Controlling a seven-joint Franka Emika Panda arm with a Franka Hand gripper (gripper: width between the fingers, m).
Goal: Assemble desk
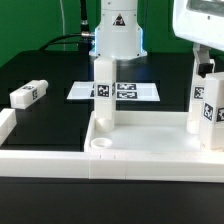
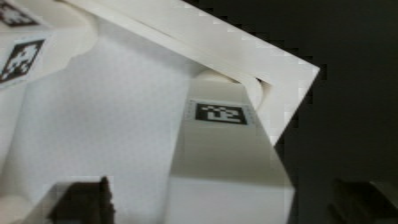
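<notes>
The white desk top [image 1: 150, 160] lies at the front with its rim up; a round socket [image 1: 100, 146] shows at its near corner. One tagged leg [image 1: 103, 92] stands upright in its far corner on the exterior view's left. A second tagged leg [image 1: 207, 105] stands upright at the corner on the exterior view's right, under my gripper [image 1: 207, 66]. In the wrist view this leg [image 2: 228, 150] runs up between my fingers. My gripper [image 2: 222, 205] straddles it; one dark finger [image 2: 84, 200] stands apart from it, over the desk top's floor [image 2: 107, 120]. A third leg [image 1: 28, 94] lies loose.
The marker board [image 1: 140, 90] lies flat behind the desk top, in front of the arm's base [image 1: 118, 40]. A plain white border rail [image 1: 6, 125] runs along the exterior view's left. The table is black.
</notes>
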